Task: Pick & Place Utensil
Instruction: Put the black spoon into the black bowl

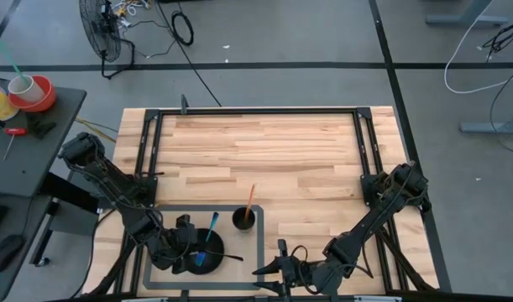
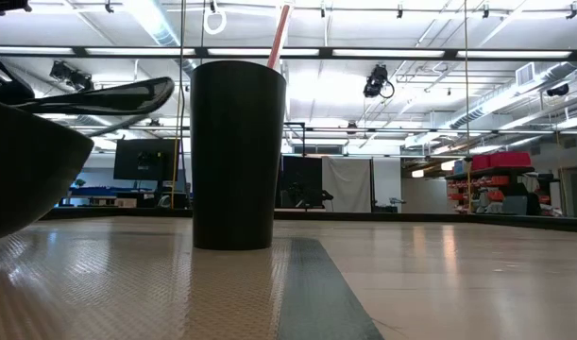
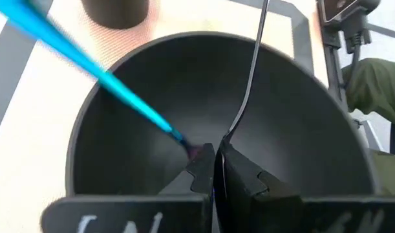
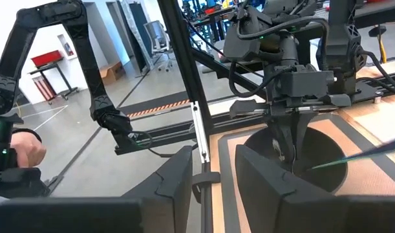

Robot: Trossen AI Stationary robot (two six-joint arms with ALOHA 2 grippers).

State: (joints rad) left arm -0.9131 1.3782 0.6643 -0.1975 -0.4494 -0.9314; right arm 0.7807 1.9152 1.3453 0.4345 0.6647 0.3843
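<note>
A black bowl [image 1: 207, 252] [image 3: 203, 90] sits on a grey-bordered mat near the table's near edge. A blue utensil [image 1: 211, 242] [image 3: 100, 74] leans in it, low end on the bowl's bottom, shaft over the rim. A thin black utensil [image 3: 249, 71] [image 2: 109, 97] also lies in the bowl and sticks out over its right rim [image 1: 232, 256]. My left gripper [image 1: 194, 250] [image 3: 214, 158] [image 4: 286, 152] reaches down into the bowl, shut. A black cup [image 1: 244, 219] [image 2: 238, 156] stands just beyond the bowl with a red-orange utensil [image 1: 250, 201] [image 2: 280, 33] upright in it. My right gripper [image 1: 266, 270] [image 4: 213, 175] waits open, right of the bowl. My left gripper pinches the black utensil's low end [image 3: 227, 137] between its two fingertips, near the bowl's bottom. The fingers [image 4: 281, 139] come from above, pointing down into the bowl. The utensil slants up from the hold and crosses the bowl's rim. The blue utensil's tip lies right beside one finger [image 3: 198, 162].
The mat's grey border [image 1: 147, 252] frames the bowl and cup. The bare wooden tabletop [image 1: 264, 159] stretches to the far edge inside a black frame [image 1: 256, 111]. Off the table stand a fan [image 1: 101, 33] and a side table with a red bowl.
</note>
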